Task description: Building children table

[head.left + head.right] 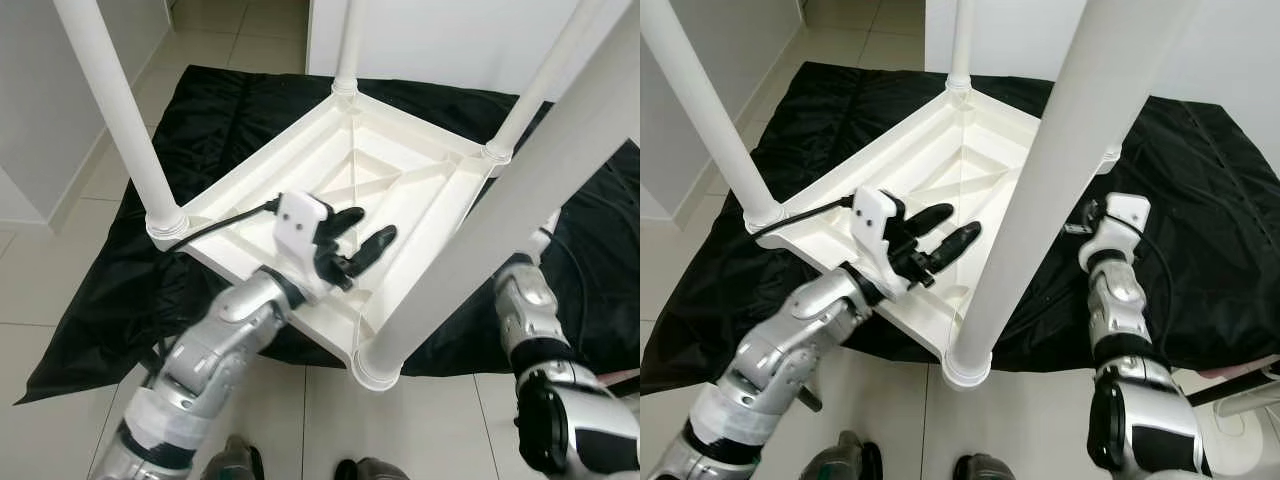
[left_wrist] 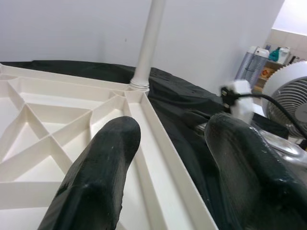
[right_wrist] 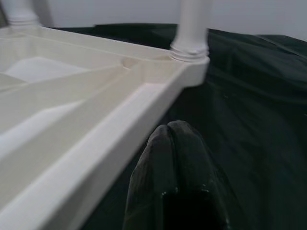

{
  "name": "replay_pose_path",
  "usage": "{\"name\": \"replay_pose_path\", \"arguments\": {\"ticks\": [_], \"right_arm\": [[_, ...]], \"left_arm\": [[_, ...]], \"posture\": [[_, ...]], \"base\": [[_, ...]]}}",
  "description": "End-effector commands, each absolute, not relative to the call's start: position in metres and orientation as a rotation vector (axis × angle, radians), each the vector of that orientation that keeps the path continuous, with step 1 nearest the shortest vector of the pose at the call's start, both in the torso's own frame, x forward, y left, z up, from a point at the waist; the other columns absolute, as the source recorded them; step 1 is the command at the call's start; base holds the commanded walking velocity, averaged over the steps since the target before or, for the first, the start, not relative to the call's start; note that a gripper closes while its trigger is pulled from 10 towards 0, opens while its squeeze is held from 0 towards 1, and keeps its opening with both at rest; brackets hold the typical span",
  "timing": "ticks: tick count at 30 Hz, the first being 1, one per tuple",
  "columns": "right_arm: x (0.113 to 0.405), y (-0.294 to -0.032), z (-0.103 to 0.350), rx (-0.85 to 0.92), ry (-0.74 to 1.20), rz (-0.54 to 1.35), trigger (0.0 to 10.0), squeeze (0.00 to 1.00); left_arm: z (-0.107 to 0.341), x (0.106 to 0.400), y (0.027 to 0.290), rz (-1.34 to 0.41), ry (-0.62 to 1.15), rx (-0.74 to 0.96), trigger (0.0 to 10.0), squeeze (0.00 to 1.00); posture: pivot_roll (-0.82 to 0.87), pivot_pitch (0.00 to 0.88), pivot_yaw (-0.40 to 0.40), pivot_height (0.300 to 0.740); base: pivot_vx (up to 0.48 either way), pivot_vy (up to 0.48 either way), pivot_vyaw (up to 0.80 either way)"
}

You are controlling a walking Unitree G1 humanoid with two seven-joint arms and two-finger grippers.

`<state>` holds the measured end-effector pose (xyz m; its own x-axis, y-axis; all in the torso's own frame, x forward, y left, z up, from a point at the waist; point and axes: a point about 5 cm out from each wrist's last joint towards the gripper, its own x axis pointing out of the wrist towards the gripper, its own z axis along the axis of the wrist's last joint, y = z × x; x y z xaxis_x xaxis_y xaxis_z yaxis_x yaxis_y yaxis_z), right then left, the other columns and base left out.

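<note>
Nearest the camera, at the lower middle of the left eye view, stands the front leg [image 1: 520, 205] of the upturned children's table [image 1: 400, 165], its socket at the near corner and its shaft running up to the upper right of the frame. Going from left to right: the left leg [image 1: 115, 110] rises at the upper left, then the left gripper [image 1: 355, 240] hovers at centre frame above the ribbed underside, jaws moderately apart and holding nothing. The far leg [image 1: 348, 45] stands at top centre and the right-hand leg [image 1: 540, 85] at the upper right. At the right of the right eye view, the right gripper [image 3: 175, 158] points at the black cloth [image 1: 110, 290] just beside the table's right edge, jaws pressed together and empty.

The table lies upside down in the middle of the cloth, which is spread over a raised work table on the tiled floor [image 1: 60, 270]. By its look it is hollow moulded plastic, so I judge it light and stiff, though smooth and likely slippery under the black fingers. The raised rim and the cross ribs seem the best places to pinch; the round legs would give leverage but could work loose in their sockets if pulled.

Some bottles are in view on a shelf in the background; the ribbed bays of the underside hold nothing.
</note>
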<state>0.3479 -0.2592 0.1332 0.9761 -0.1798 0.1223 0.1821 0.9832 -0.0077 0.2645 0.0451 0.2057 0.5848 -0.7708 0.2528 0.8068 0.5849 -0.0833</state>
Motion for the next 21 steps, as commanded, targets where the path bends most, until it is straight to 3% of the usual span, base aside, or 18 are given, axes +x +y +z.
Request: {"name": "replay_pose_path", "arguments": {"ticks": [1, 9, 10, 11, 12, 21], "right_arm": [[0.344, -0.256, 0.140, -0.013, -0.186, -0.162, 10.0, 0.00], [0.311, -0.230, 0.149, -0.006, -0.308, 0.044, 10.0, 0.00], [0.306, -0.227, 0.149, 0.002, -0.306, 0.065, 10.0, 0.65], [0.306, -0.227, 0.149, 0.002, -0.306, 0.065, 10.0, 0.65], [0.299, -0.223, 0.149, -0.003, -0.301, 0.121, 10.0, 1.00], [0.277, -0.210, 0.150, -0.016, -0.268, 0.282, 10.0, 1.00]], "left_arm": [[0.205, 0.261, 0.044, -1.043, -0.209, -0.184, 10.0, 0.00], [0.193, 0.251, 0.065, -1.161, -0.171, -0.109, 10.0, 0.00], [0.191, 0.249, 0.066, -1.175, -0.156, -0.105, 10.0, 0.00], [0.191, 0.249, 0.066, -1.175, -0.156, -0.105, 10.0, 0.00], [0.189, 0.246, 0.067, -1.192, -0.143, -0.095, 10.0, 0.00], [0.185, 0.237, 0.070, -1.240, -0.118, -0.077, 10.0, 0.00]], "posture": [[0.04, 0.062, -0.015, 0.740], [0.02, 0.061, -0.005, 0.740], [0.02, 0.061, -0.005, 0.740], [0.02, 0.061, -0.005, 0.740], [0.01, 0.060, 0.002, 0.740], [0.01, 0.062, 0.007, 0.740]], "base": [[0.000, 0.000, 0.00], [0.000, 0.000, 0.00], [0.000, 0.000, 0.00], [0.000, 0.000, 0.00], [0.000, 0.000, 0.00], [0.000, 0.000, 0.00]]}}
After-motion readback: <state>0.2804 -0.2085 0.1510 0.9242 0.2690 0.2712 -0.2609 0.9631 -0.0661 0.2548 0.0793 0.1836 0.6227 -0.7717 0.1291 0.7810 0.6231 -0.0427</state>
